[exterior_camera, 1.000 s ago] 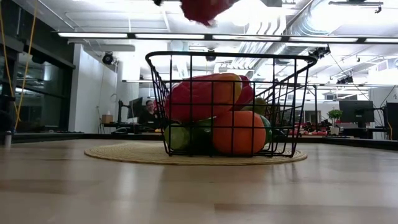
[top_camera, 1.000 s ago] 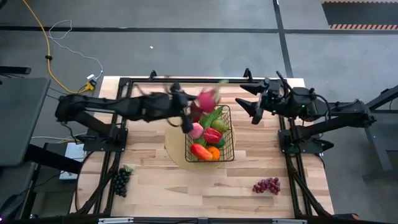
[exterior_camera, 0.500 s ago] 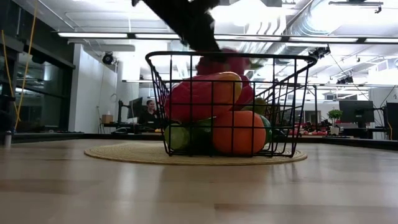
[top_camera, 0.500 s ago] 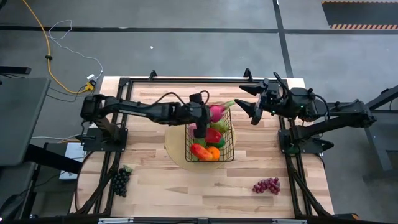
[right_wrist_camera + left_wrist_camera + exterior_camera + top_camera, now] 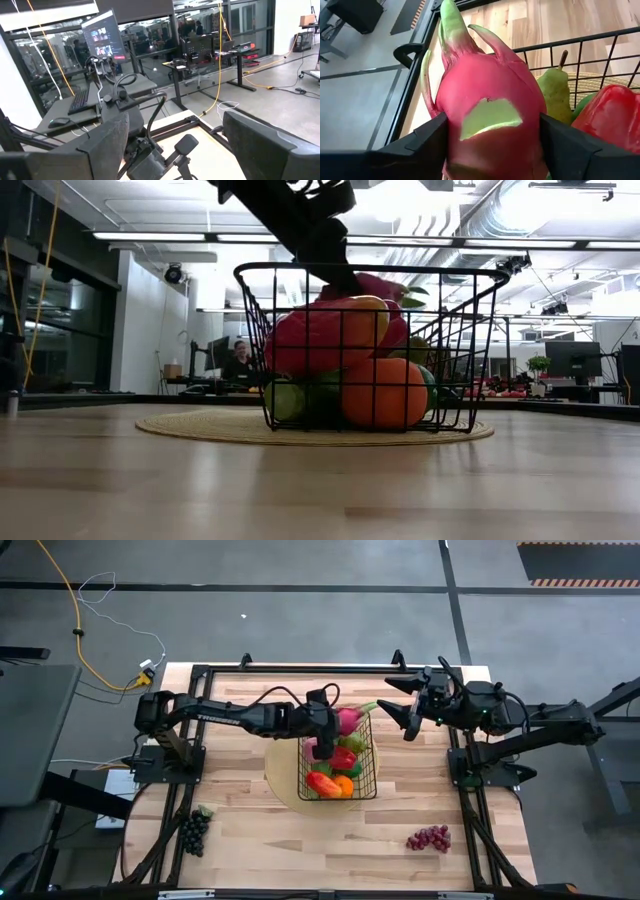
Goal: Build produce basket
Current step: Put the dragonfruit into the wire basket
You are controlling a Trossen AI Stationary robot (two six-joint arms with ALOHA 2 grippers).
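Note:
The black wire basket (image 5: 366, 772) stands on a round tan mat (image 5: 282, 778) at the table's middle. It holds peppers, an orange fruit and a green pear (image 5: 554, 92). My left gripper (image 5: 330, 730) reaches in from the table's left, over the basket's far end, and is opening around a pink dragon fruit (image 5: 349, 720). The fruit also shows at rim height in the low view (image 5: 385, 285). My right gripper (image 5: 409, 718) hangs open and empty above the table's far right, beside the basket. My left gripper has the dragon fruit's thick body (image 5: 455, 125) between its two fingers (image 5: 420, 145), one on each side. The fingers slant down from the table's left. The fruit's green leafy tip (image 5: 451, 20) points away from the gripper. Whether the fruit rests on the pile, I cannot tell.
A bunch of dark grapes (image 5: 193, 830) lies near the table's front left, and a bunch of red grapes (image 5: 430, 838) near the front right. A black frame (image 5: 300, 670) runs along the table's far edge and sides.
My left gripper has carried the dragon fruit toward the table's right and down, from high above the basket's far left corner to rim height over its far end. In the last half second it has settled a little further in.

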